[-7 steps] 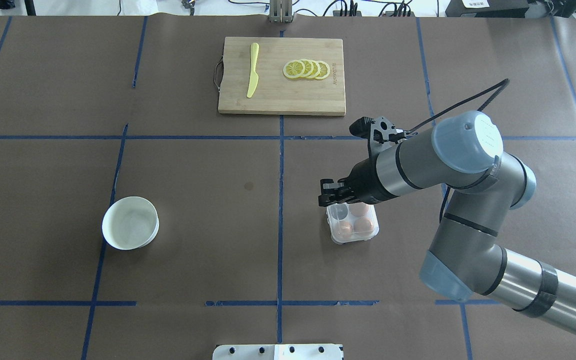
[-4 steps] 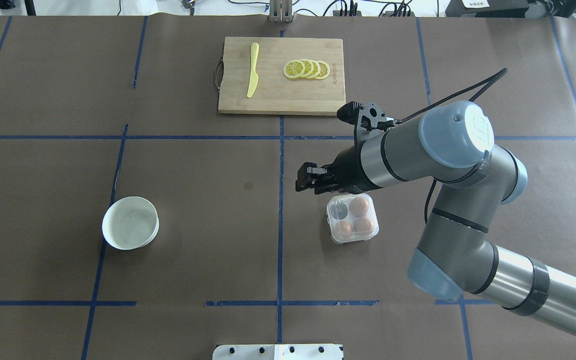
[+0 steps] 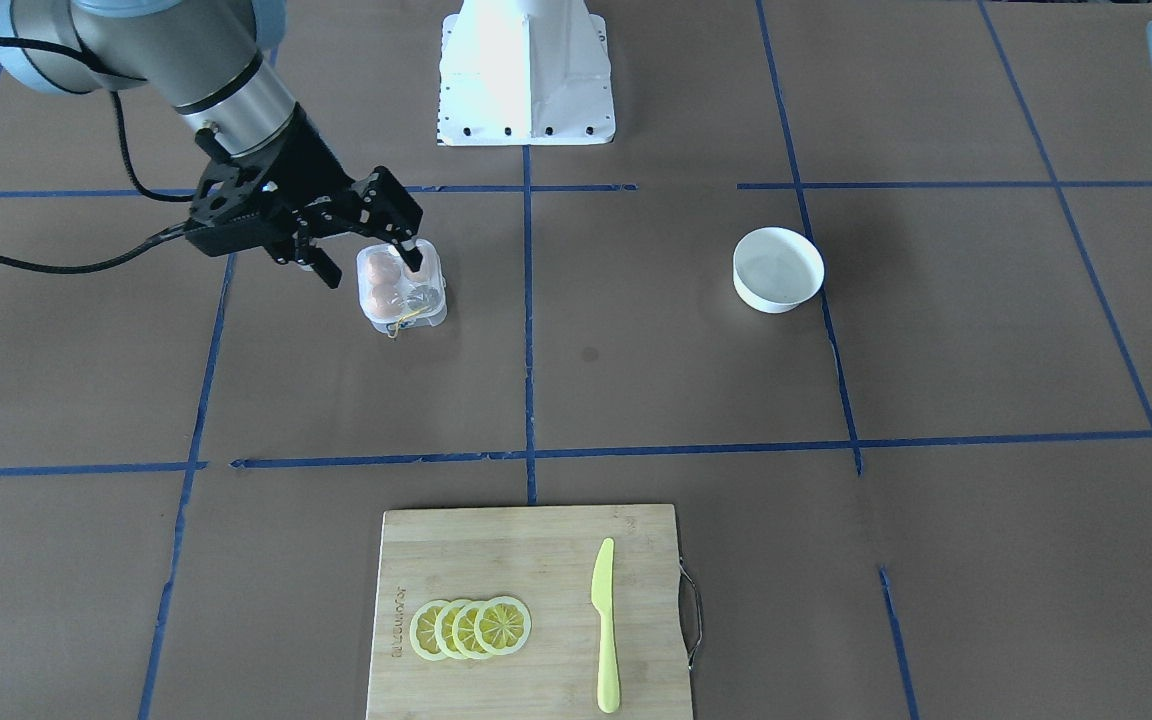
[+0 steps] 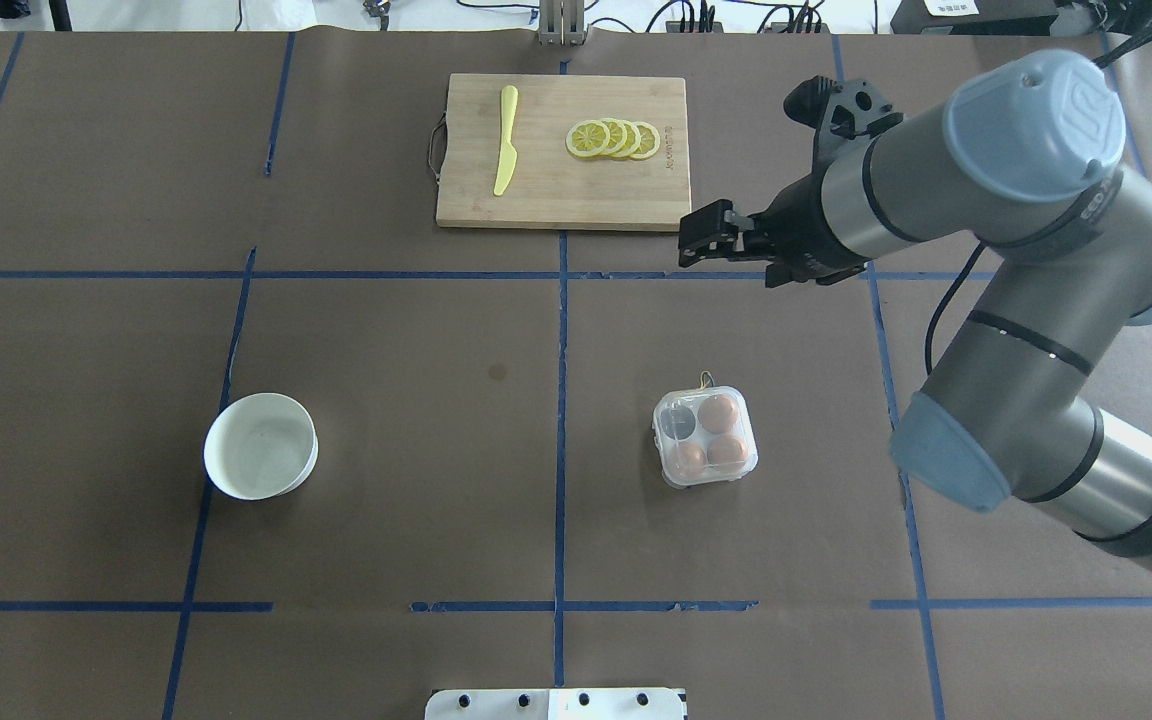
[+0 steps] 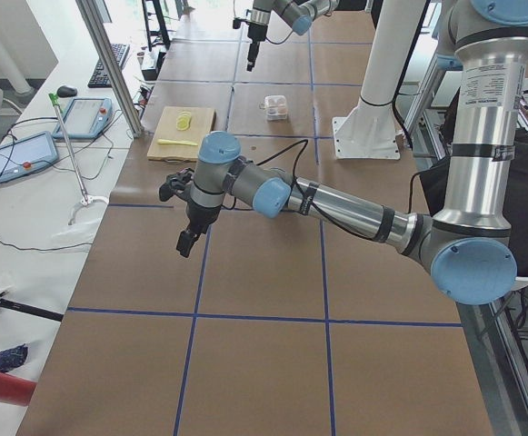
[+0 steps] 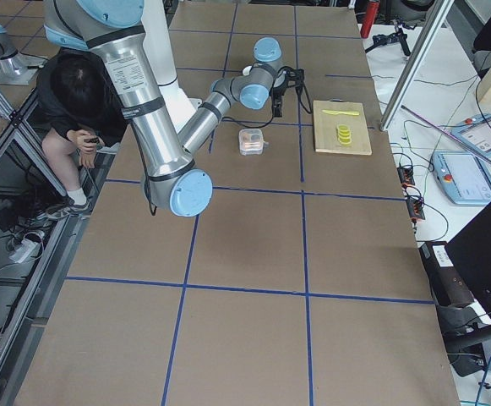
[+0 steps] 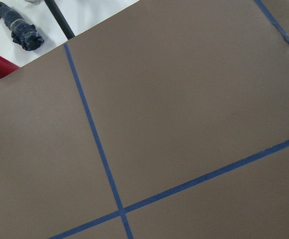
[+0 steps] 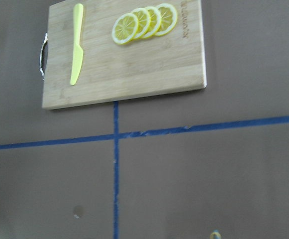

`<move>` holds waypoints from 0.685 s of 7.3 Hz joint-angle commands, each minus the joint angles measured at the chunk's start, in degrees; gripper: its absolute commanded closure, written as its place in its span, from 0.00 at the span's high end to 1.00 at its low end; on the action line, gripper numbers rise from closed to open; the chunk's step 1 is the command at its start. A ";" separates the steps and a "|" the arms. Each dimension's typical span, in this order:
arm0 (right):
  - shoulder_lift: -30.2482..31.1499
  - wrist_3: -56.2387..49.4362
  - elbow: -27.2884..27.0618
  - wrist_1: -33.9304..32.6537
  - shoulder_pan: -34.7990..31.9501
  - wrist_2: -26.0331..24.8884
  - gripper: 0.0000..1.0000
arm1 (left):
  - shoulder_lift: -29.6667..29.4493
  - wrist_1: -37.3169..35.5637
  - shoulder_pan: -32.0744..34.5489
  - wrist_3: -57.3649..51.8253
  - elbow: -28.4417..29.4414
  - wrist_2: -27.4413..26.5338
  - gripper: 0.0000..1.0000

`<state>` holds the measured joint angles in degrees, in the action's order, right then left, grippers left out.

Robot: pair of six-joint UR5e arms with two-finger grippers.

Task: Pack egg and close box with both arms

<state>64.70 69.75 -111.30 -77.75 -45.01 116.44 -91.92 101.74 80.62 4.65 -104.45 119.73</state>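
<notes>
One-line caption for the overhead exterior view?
Right gripper hovers open above the table, apart from the egg carton holding three brown eggs.

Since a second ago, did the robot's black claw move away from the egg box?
Yes. In the overhead view the right gripper has gone from just above the box toward the cutting board, ending near its closest right corner.

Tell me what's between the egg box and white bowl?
Only bare table, crossed by one blue tape line, separates box and bowl in the overhead view.
</notes>
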 commanded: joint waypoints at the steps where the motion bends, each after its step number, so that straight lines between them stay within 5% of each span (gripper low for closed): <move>1: 2.95 -24.53 -0.06 -13.78 -9.00 3.17 1.00 | 0.43 -2.31 4.09 -8.80 2.65 2.78 1.00; 3: 12.58 -49.84 1.51 -16.12 -20.93 11.72 1.00 | -0.18 -5.39 8.49 -16.31 5.47 4.28 1.00; 4: 16.12 -58.76 4.92 -16.12 -28.13 19.36 1.00 | 0.69 -6.28 11.29 -16.68 6.52 9.77 1.00; 5: 21.90 -64.07 5.74 -15.86 -34.20 21.35 1.00 | 1.30 -6.20 11.75 -16.43 6.88 13.13 1.00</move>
<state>79.92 15.38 -107.53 -93.56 -70.81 132.68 -91.37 96.07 90.73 -11.16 -98.39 128.25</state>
